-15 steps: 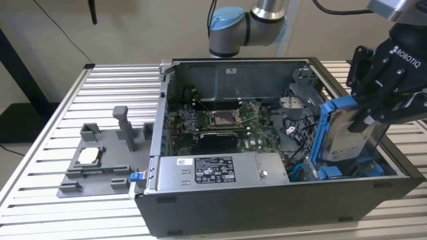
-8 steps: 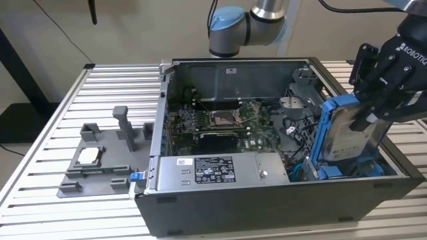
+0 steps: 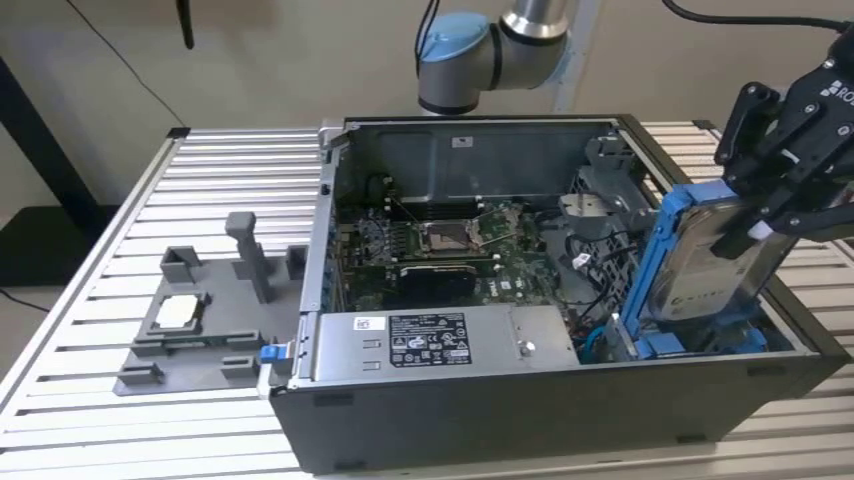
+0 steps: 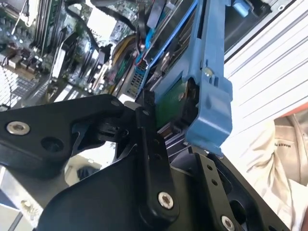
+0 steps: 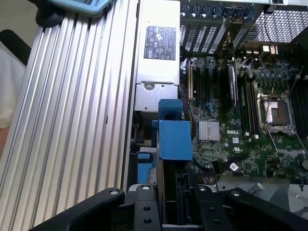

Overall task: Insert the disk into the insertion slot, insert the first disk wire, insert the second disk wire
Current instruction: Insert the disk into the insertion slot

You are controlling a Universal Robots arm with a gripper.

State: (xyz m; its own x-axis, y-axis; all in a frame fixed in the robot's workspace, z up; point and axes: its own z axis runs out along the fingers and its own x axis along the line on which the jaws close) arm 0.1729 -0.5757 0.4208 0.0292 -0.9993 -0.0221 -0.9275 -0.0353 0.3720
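Fingers (image 5: 145, 211), nearly closed, clamp the blue-framed disk (image 5: 174, 139).

Arm (image 3: 470, 62): grey cylindrical joint housing closed by a round light-blue cap (image 3: 451, 40), joined to a polished silver tube (image 3: 541, 14). Gripper (image 3: 763, 222): matte black with white lettering on its body. In the second wrist view it is built of flat, angular plates (image 4: 57, 134) pinned with silver socket-head screws (image 4: 165, 200). One finger (image 3: 755, 232) ends in a pale tip. A black cable (image 3: 747, 22) trails from its mount.
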